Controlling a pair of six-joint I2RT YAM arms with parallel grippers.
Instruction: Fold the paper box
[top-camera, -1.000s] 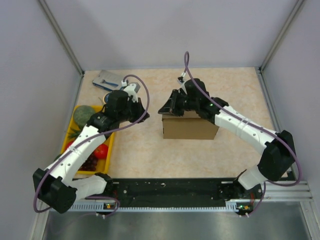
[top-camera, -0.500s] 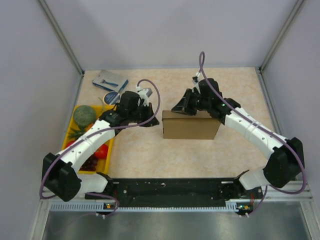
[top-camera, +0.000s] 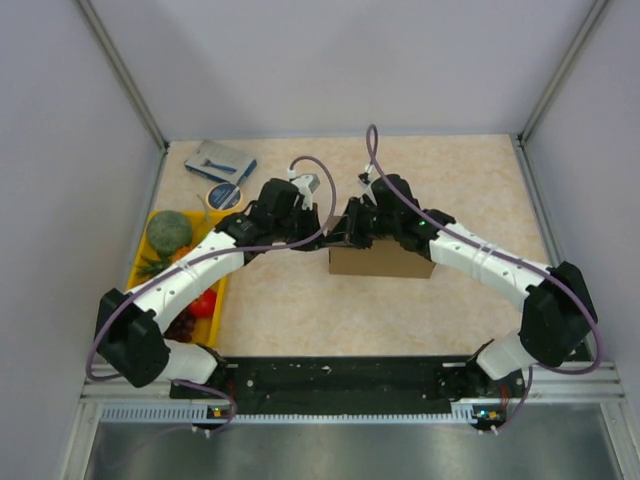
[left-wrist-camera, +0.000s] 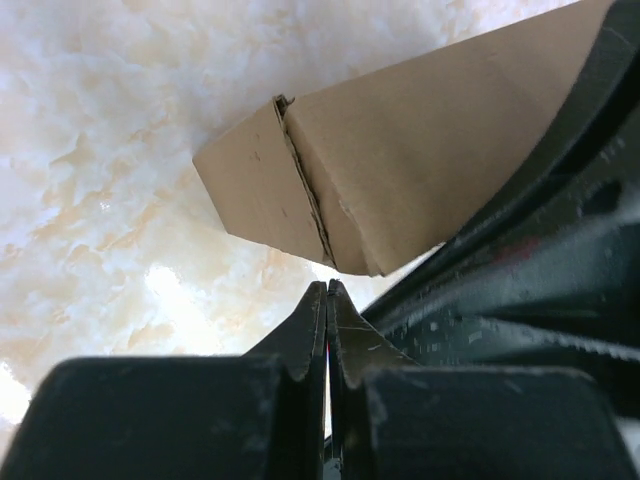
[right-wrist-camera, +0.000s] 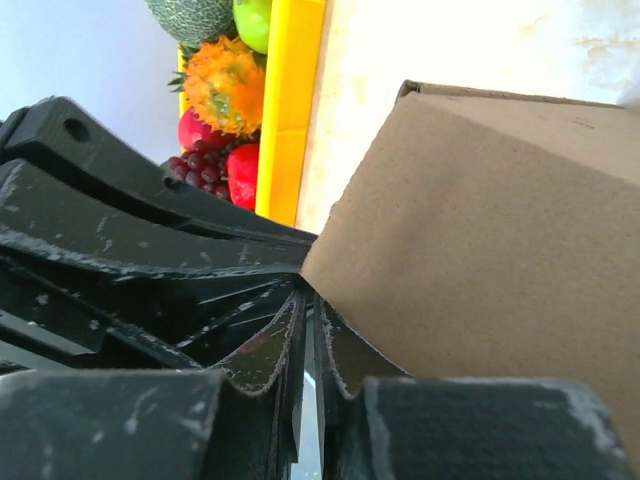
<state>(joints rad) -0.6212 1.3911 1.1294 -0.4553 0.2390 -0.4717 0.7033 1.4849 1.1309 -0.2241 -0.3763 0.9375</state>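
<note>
From overhead, the paper box (top-camera: 385, 260) stood as a closed brown carton at the middle of the table (top-camera: 470, 180), its long front face toward the arms' bases. A second before, the left gripper had hung just short of the box's left side while the right one rested alone on the box top. By this moment the left gripper (top-camera: 322, 236) had moved a little further to the box's upper left corner, and the right gripper (top-camera: 346, 230) had come to the same corner, so the two black heads sat just beside each other there. The blue-grey packet (top-camera: 220, 158) lay untouched at the far left.

In the left wrist view, the left gripper (left-wrist-camera: 327, 292) had its jaws pressed together on nothing, the tips just short of a box (left-wrist-camera: 420, 170) corner where a seam of cardboard showed. The right arm's black fingers (left-wrist-camera: 530, 250) crowded in from the right, against the box face.

In the right wrist view, the right gripper (right-wrist-camera: 308, 302) also had its jaws together, with only a hairline between them and nothing caught in it. Its tip sat at the box's (right-wrist-camera: 480, 240) lower corner, with the left arm's fingers (right-wrist-camera: 150, 230) stacked beside it and the tray (right-wrist-camera: 295, 100) behind.

With both closed tips converging on one end, the box looked already formed. What remained seemed to be pressing or tucking that end shut, though whether either tip actually touched the cardboard could not be told.
</note>
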